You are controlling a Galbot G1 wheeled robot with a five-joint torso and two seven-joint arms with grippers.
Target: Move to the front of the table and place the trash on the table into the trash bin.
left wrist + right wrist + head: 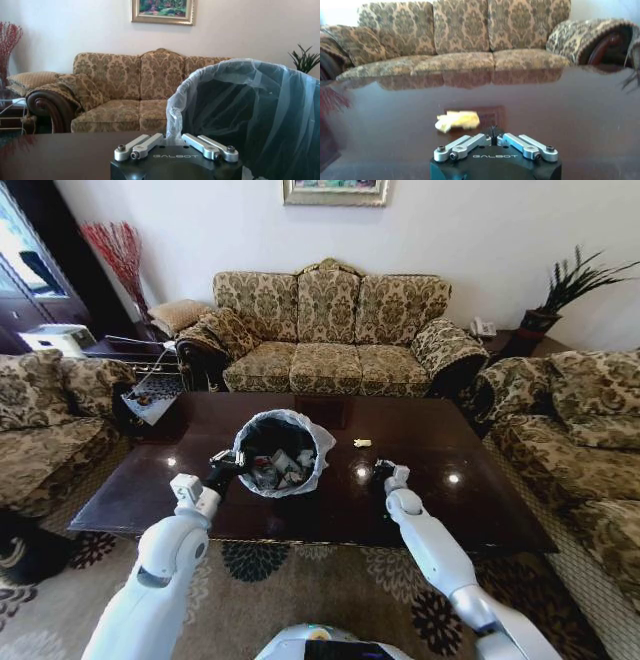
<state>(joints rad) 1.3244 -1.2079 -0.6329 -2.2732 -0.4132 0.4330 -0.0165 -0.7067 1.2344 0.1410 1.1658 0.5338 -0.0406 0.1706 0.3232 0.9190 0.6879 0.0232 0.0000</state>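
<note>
On table (480,510), left gripper (226,463) pinching bin liner (176,112), contents indistinct.

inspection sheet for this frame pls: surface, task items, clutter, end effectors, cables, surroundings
Surface: table, glossy dark wood, mostly bare.
Job's things: trash bin stands on the table, liner over its rim, several trash pieces inside; one yellowish scrap lies on the tabletop.
Clutter: nothing seen.
End effectors: left end effector shut on the bin liner; right end effector shut, empty, low over the table short of the scrap.
Cables: thin white cord at the side table on the left.
Surroundings: sofas on three sides, plant, patterned rug.
</note>
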